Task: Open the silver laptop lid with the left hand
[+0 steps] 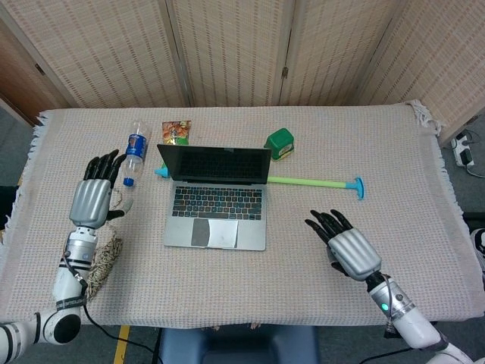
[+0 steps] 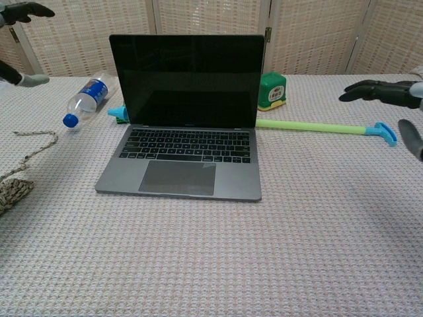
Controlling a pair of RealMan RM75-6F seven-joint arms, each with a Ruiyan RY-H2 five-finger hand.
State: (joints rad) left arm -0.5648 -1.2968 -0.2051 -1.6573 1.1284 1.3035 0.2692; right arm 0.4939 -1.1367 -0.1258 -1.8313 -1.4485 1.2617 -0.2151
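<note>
We see the silver laptop [image 1: 215,199] standing open near the middle of the cloth-covered table [image 1: 394,174], its lid upright and its dark screen facing us. Our left hand [image 1: 94,199] hovers well to the left of it with fingers spread, holding nothing, above a coil of rope [image 1: 103,258]. Our right hand [image 1: 347,246] hangs to the right of the laptop, fingers likewise apart and empty. A water bottle [image 2: 84,100] lies on its side just left of the lid, and a snack packet [image 1: 176,130] sits behind the lid. A green box [image 1: 280,143] stands behind the right corner, with a green-handled tool [image 1: 314,183] lying beside it.
</note>
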